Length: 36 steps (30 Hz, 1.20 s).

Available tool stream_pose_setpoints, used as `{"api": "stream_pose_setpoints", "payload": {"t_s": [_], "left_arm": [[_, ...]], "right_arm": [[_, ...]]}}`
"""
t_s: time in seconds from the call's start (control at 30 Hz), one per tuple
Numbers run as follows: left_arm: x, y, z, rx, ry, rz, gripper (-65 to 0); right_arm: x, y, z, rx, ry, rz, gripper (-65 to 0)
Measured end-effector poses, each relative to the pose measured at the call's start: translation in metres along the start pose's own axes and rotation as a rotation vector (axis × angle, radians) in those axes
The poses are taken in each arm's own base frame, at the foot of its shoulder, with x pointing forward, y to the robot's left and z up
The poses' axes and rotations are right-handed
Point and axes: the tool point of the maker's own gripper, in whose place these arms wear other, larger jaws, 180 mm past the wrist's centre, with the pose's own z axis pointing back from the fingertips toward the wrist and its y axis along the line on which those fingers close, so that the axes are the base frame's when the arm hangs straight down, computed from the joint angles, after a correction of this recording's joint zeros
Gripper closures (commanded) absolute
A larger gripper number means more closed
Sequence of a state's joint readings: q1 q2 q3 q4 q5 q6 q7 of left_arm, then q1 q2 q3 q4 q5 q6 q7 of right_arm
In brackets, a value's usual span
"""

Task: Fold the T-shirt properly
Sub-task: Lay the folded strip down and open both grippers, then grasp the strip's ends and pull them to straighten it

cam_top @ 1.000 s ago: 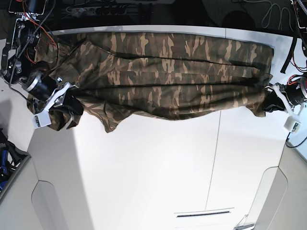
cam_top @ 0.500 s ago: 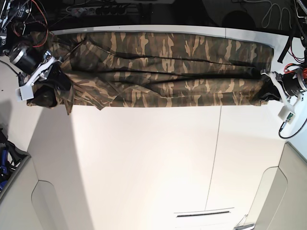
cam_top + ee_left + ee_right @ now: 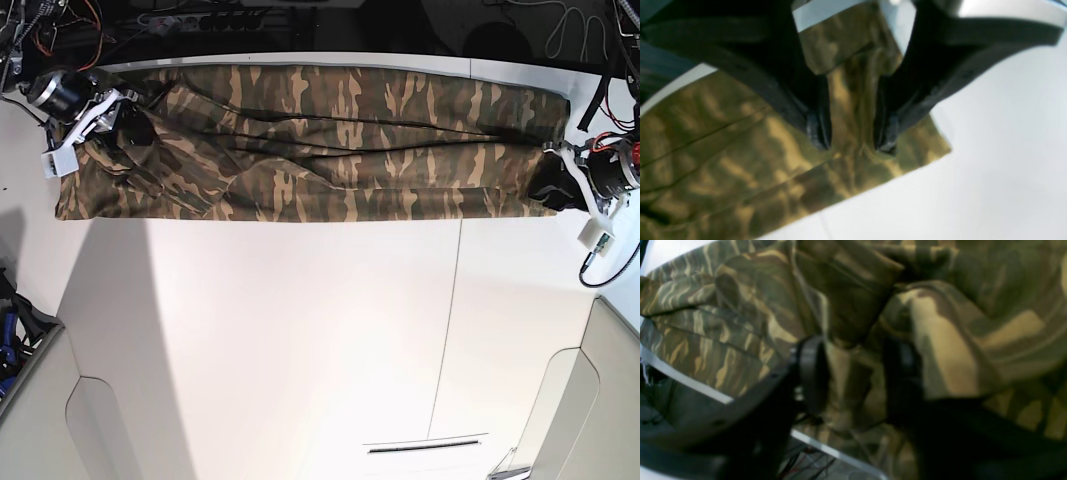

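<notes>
The camouflage T-shirt (image 3: pixel 340 150) lies as a long flat band across the far part of the white table (image 3: pixel 300 350). My left gripper (image 3: pixel 553 187) is at the band's right end. In the left wrist view the left gripper (image 3: pixel 852 140) has its black fingertips (image 3: pixel 820 133) close on either side of a raised ridge of the T-shirt (image 3: pixel 723 166), near its front corner. My right gripper (image 3: pixel 118 128) is at the band's left end. In the right wrist view the right gripper (image 3: pixel 853 380) is partly open around a bunch of the T-shirt (image 3: pixel 973 323). The collar and label are hidden.
The table's back edge (image 3: pixel 680 376) runs close behind the cloth, with cables and a power strip (image 3: pixel 200 18) beyond it. A seam (image 3: pixel 455 330) crosses the table and a slot (image 3: pixel 425 445) sits near its front. Blue gear (image 3: pixel 8 330) lies at the left.
My right gripper has carried the shirt's left end toward the table's back. The near edge of the cloth has gone from hanging and wavy to straight and flat. The left gripper moved only slightly back.
</notes>
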<state>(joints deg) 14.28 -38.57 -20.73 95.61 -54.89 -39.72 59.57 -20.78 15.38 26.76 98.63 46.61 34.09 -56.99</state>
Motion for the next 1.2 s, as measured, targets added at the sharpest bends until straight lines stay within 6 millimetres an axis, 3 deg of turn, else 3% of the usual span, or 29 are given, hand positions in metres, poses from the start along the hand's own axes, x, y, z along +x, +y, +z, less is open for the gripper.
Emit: {"api": "stream_pose_setpoints", "payload": {"t_s": [0.1, 0.23, 0.4, 0.53, 0.63, 0.77, 1.0, 1.2], "left_arm": [[0.013, 0.013, 0.014, 0.029, -0.066, 0.033, -24.8], [0.029, 0.032, 0.045, 0.061, -0.157, 0.101, -24.8], [0.037, 0.045, 0.071, 0.083, -0.218, 0.150, -35.1], [0.032, 0.046, 0.073, 0.085, -0.216, 0.165, -36.2], [0.009, 0.043, 0.067, 0.076, -0.183, 0.211, -37.3], [-0.019, 0.036, 0.051, 0.052, -0.163, 0.309, -42.1], [-0.052, 0.033, 0.024, 0.013, -0.158, 0.456, -42.1], [-0.077, 0.047, 0.006, 0.104, -0.126, 0.454, -42.1]], "right_arm": [[0.003, 0.007, 0.002, 0.031, -0.006, -0.008, -29.0], [0.027, 0.012, 0.016, 0.033, -0.090, 0.019, -29.0], [0.060, 0.005, 0.032, -0.015, -0.197, 0.054, -28.0], [0.078, -0.006, 0.031, -0.077, -0.247, 0.088, -12.6], [0.067, -0.023, 0.027, -0.131, -0.212, 0.076, 0.0], [0.052, -0.040, 0.018, -0.143, -0.200, 0.004, 0.0], [0.007, -0.070, -0.003, -0.150, -0.137, -0.170, 0.0], [0.006, -0.074, -0.011, -0.126, -0.157, -0.225, 0.0]]}}
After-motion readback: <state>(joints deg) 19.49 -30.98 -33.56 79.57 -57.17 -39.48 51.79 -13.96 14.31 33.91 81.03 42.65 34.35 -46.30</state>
